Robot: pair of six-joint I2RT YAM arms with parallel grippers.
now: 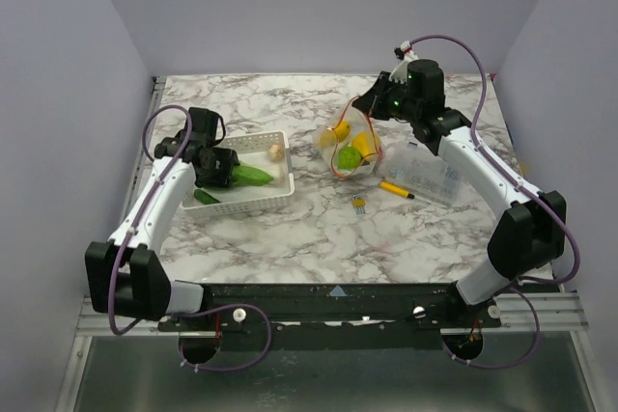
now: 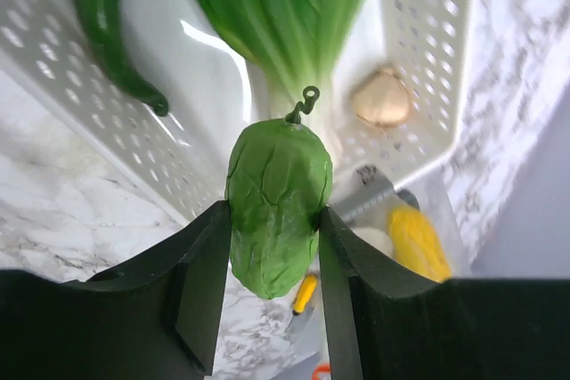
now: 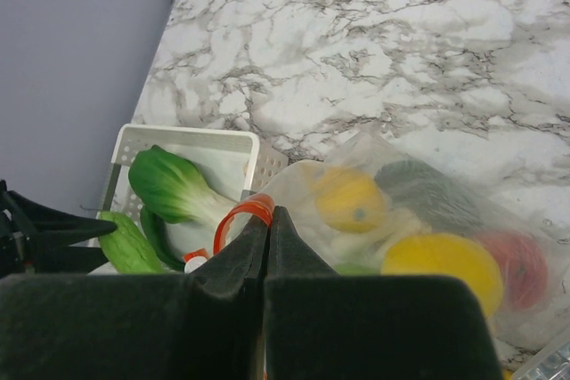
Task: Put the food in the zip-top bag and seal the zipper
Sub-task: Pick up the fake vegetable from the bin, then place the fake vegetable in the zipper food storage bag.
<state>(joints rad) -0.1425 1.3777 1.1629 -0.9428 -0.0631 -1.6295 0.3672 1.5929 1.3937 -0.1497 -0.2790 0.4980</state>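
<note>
Two arms, top view: left gripper (image 1: 232, 176) over white lattice plastic basket (image 1: 261, 202), right gripper (image 1: 379, 103) at clear floppy zip-top bag (image 1: 367, 156) | left wrist: jaws clamped on wrinkly green plastic toy vegetable (image 2: 278, 206) above basket | right wrist: jaws pinched shut on thin orange-red zipper strip (image 3: 242, 213), round yellow plastic toy fruit (image 3: 443, 264) inside bag

Marble-look table (image 1: 290, 238), perforated glossy white plastic basket (image 1: 246, 206), clear crinkly plastic zip-top bag (image 3: 385, 154)
</note>
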